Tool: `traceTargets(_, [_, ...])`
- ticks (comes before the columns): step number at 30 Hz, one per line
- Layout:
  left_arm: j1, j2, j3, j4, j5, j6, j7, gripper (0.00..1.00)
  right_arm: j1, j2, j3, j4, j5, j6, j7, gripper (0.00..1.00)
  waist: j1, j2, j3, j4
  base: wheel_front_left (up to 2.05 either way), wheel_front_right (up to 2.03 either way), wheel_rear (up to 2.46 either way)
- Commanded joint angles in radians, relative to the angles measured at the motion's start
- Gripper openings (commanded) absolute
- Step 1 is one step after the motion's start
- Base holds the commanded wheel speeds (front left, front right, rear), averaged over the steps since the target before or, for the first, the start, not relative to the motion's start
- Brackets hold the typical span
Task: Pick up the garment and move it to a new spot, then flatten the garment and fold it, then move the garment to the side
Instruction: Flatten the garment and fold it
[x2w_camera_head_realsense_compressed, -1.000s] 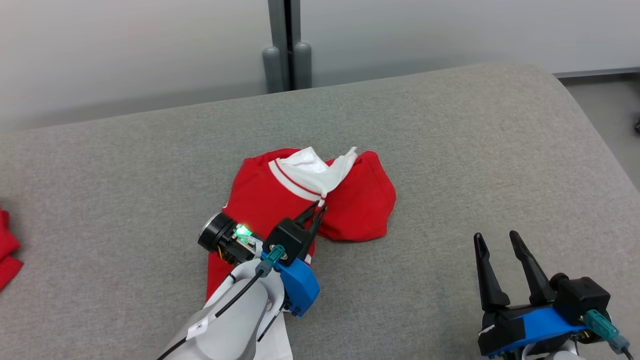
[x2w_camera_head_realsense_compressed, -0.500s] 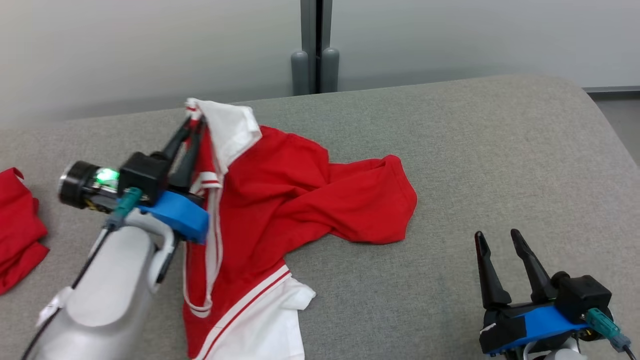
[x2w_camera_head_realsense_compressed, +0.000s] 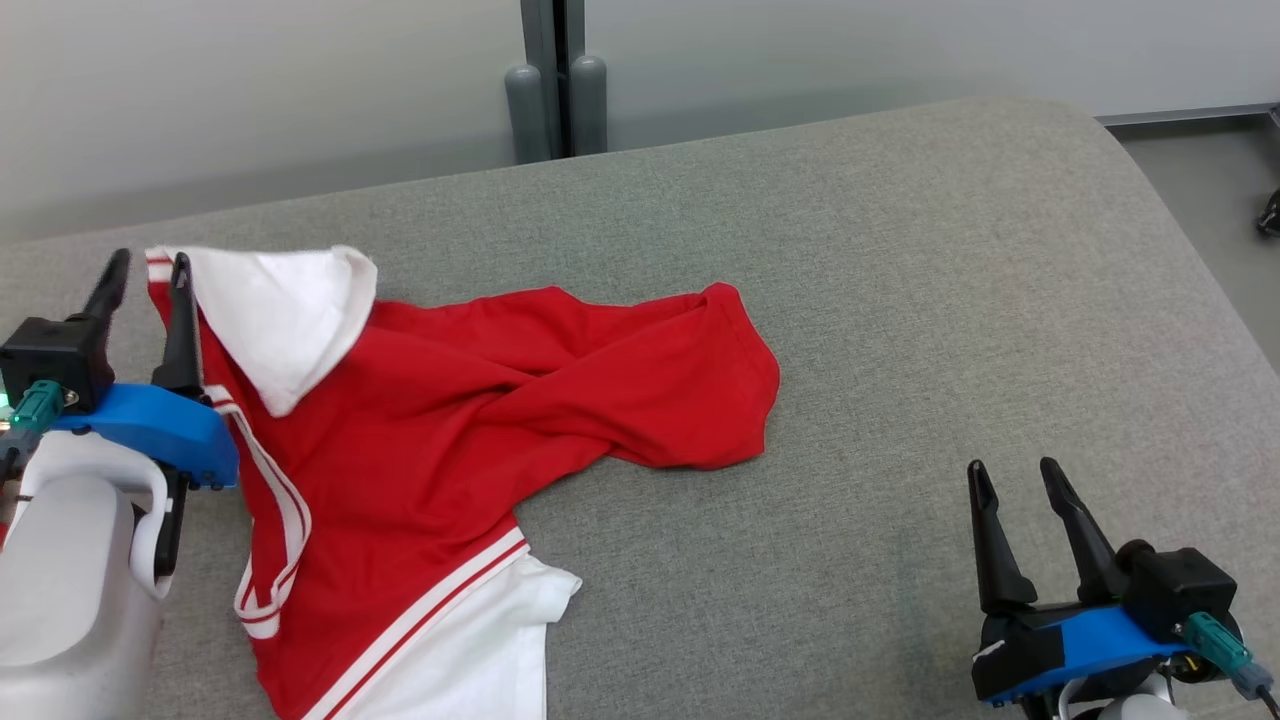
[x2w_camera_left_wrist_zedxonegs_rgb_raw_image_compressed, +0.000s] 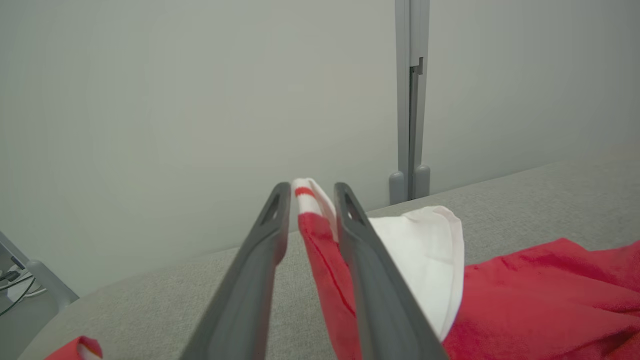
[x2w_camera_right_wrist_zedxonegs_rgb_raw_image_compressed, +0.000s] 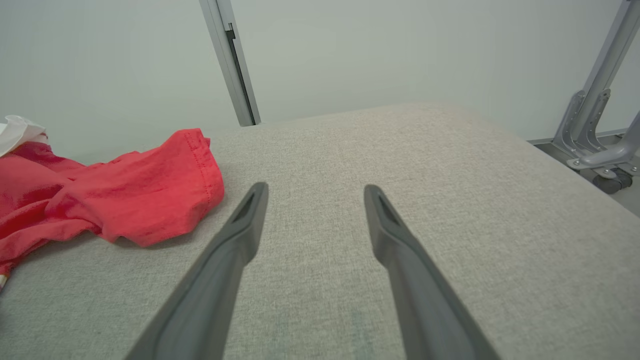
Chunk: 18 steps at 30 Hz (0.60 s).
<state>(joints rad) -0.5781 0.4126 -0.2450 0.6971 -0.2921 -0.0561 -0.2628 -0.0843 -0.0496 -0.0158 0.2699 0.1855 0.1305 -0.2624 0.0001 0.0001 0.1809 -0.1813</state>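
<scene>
Left grip released after the drag
I pulled the red-and-white cloth garment (x2w_camera_head_realsense_compressed: 450, 400) toward the grey fabric cushion's (x2w_camera_head_realsense_compressed: 900, 300) left edge. Left gripper (x2w_camera_head_realsense_compressed: 150, 260) now parted, white trim loose between; right gripper (x2w_camera_head_realsense_compressed: 1012, 470) spread, idle. Flatten next.

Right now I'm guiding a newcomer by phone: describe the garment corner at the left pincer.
On the grey cushion lies a red garment. Its leftmost tip stands between the left pincer's parted fingers. Unlike the plain white flap beside it, that corner is white with a red stripe.
</scene>
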Motion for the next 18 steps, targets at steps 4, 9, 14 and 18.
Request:
traceTargets(4, [-0.001,-0.009,0.032,-0.015,0.005,0.012,-0.003,1.0,-0.01,-0.002,-0.008,0.001,-0.004,0.0,-0.004,1.0,-0.0001,-0.0001,0.004,0.009,0.0,0.0,0.0])
traceTargets(9, [0.041,-0.025,0.065,-0.08,0.025,0.006,-0.003,1.0,-0.005,-0.002,-0.009,0.009,-0.004,0.0,-0.004,1.0,-0.0001,-0.0001,-0.016,0.036,0.0,0.0,0.0])
traceTargets(14, [0.125,-0.065,0.093,-0.195,0.043,-0.002,-0.003,1.0,0.013,-0.002,-0.006,0.016,-0.004,0.0,-0.004,1.0,-0.0001,-0.0001,-0.054,0.072,0.0,0.0,0.0])
traceTargets(18, [0.21,-0.107,0.105,-0.282,0.064,0.001,-0.003,1.0,0.028,-0.002,-0.005,0.018,-0.001,0.0,-0.004,1.0,-0.0001,-0.0001,-0.078,0.104,0.0,0.0,0.0])
